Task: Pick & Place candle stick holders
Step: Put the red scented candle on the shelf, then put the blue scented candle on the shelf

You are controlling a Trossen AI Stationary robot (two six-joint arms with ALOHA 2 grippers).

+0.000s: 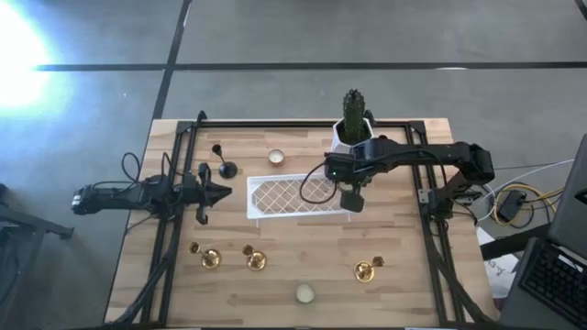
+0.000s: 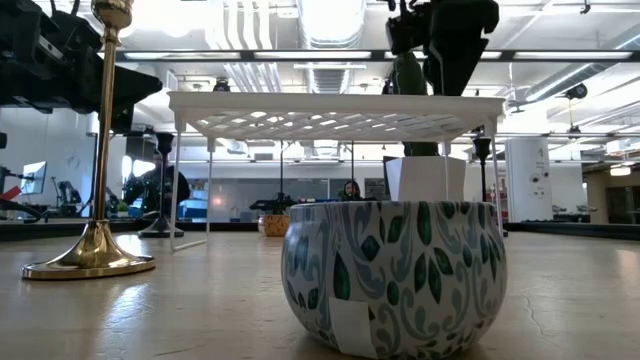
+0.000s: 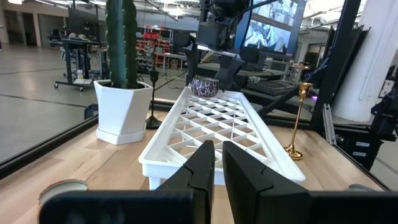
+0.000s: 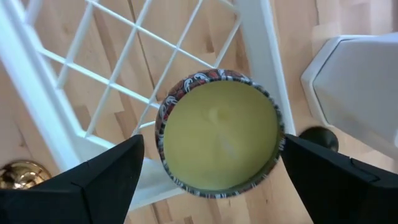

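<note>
Along the desk's [image 1: 404, 293] six o'clock edge stand three gold candle stick holders [image 1: 256, 262], with two black candle stick holders [image 1: 227, 169], one toward ten o'clock and one by the cactus. At nine o'clock the left gripper [image 1: 225, 192] waits clenched and empty. Farther in, the right gripper [image 4: 205, 165] hangs released over a patterned candle tin [image 4: 219, 134] on the white rack's [image 1: 275, 194] three o'clock end

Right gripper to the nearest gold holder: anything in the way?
Not really. The open right gripper hangs over a candle tin on the rack's right end. The gold holder stands clear in front of the rack, with nothing visible between.
</note>
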